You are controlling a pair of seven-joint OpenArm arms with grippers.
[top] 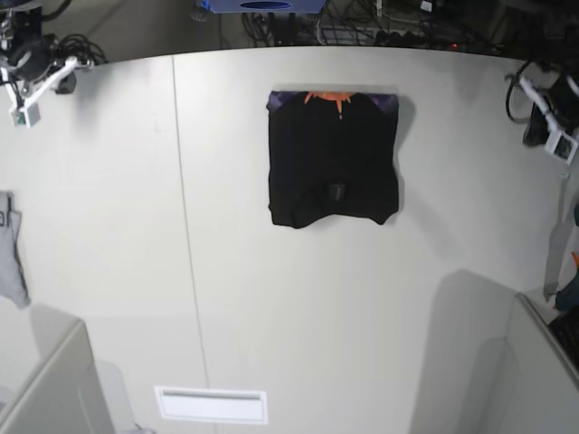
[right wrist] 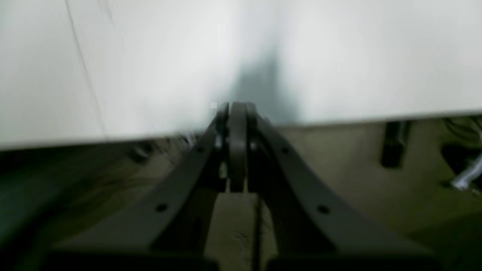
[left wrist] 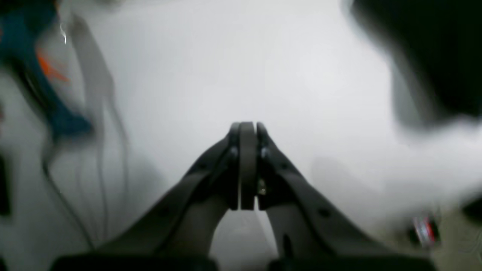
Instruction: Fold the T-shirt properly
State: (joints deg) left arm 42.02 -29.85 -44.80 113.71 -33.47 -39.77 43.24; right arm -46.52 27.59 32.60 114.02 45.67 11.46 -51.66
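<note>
Seemingly done: T-shirt (top: 333, 158) lay folded, compact, mid-worktop (top: 362, 298) near far edge. Left gripper (left wrist: 247, 130) & right gripper (right wrist: 237, 109) had jaws closed, empty, well apart from it. Next: prob. just draw both arms back.

no text, no labels — nothing legible

My base cam sits high overhead looking straight down, so I get the whole white table (top: 298, 298) from well back. Each wrist cam rides behind its own gripper, peering forward along the fingers, low and close and pretty blurry. Left wrist faces across the tabletop (left wrist: 241, 67); right wrist catches the table's edge (right wrist: 339, 75) and the floor beyond. All three share that table.
</note>
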